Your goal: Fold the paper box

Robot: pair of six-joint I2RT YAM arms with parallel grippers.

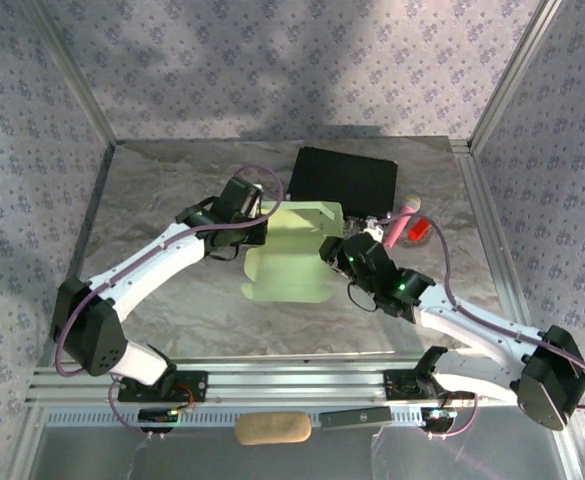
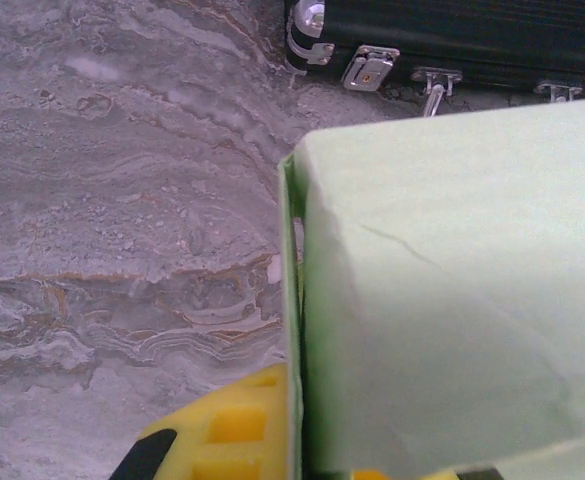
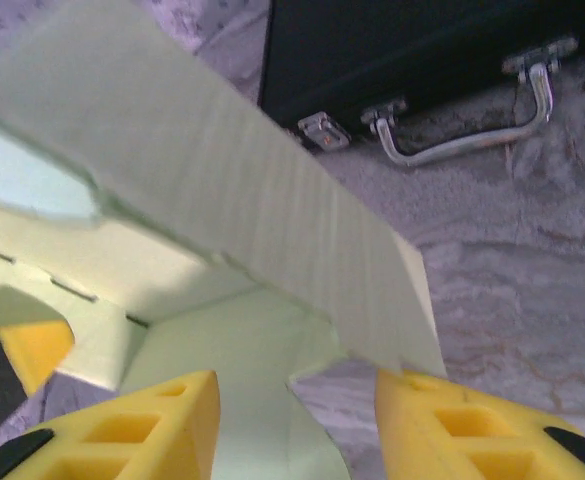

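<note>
Paper box [image 2: 452, 290], cropped at right

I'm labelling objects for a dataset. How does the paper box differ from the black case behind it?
The paper box is pale green thin card; the case is black. The paper box is half-folded with flaps open; the case lies shut and flat, with metal latches. The paper box sits in front; the case lies farther back. Both are roughly rectangular.

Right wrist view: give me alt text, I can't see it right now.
A half-folded pale yellow-green paper box of thin card slants between the open yellow fingers of the right gripper. Behind it, a black case with a metal handle lies on the grey marbled table.
</note>
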